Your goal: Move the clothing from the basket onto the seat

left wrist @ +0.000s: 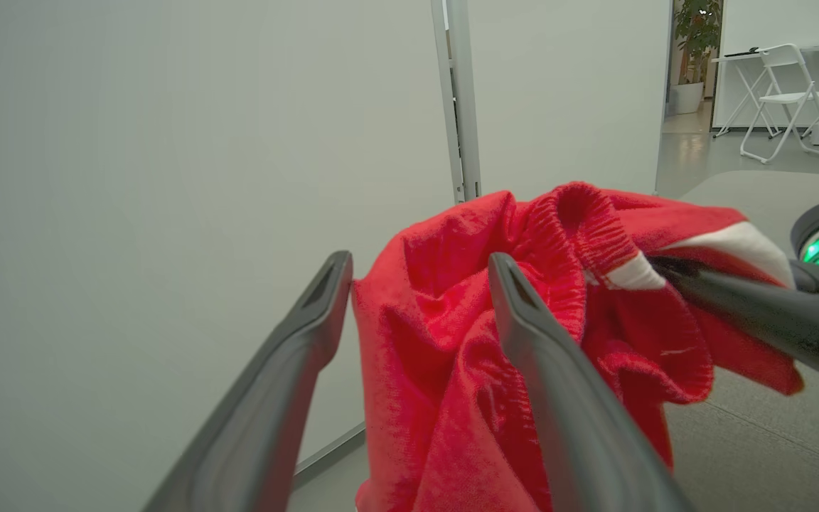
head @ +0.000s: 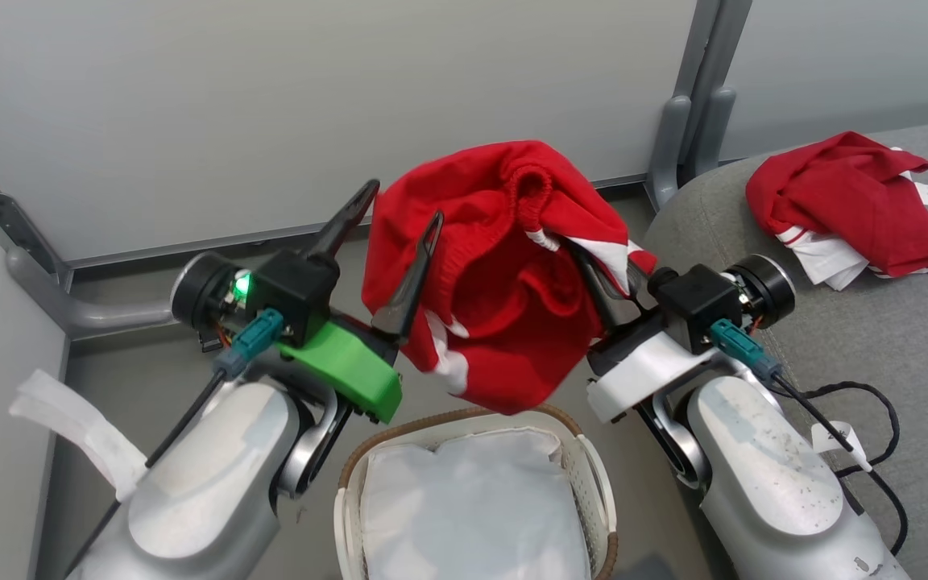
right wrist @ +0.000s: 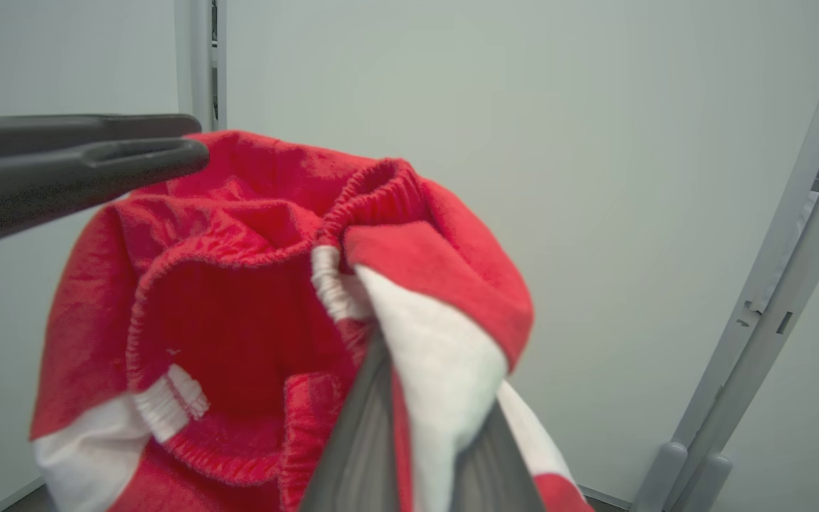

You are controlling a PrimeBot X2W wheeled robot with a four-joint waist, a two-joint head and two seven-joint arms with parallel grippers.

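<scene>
Pale grey wall panels (head: pixel 271 105) close the room at the back, and a grey floor (head: pixel 158 370) runs below them. A grey post (head: pixel 685 121) stands between two panels. To the right is the grey seat (head: pixel 899 338), and on its far part a second red garment (head: pixel 851 209) with white stripes lies crumpled. The basket (head: pixel 593 471) stands on the floor at the bottom middle, between the two arms, with the white liner (head: pixel 464 507) inside it.

The left wrist view alone looks past the panels into another room at its top right, where there are a white folding chair (left wrist: pixel 786 92) and a green plant (left wrist: pixel 697 28). The right wrist view shows from close the white panel and the elastic band of the red garment (right wrist: pixel 239 313).

The left arm rises from the lower left, and the left gripper (head: pixel 403 201) points up and away from the robot. Its fingers are spread wide. The left edge of the red garment (head: pixel 504 306) lies between them, not pinched, and one finger lies across the cloth. This garment hangs in the air just above the basket, between the two grippers and left of the seat. The right arm rises from the lower right. The right gripper (head: pixel 597 274) leans to the left and is clenched on the white-striped edge of the garment, with its fingertips hidden in the cloth.
</scene>
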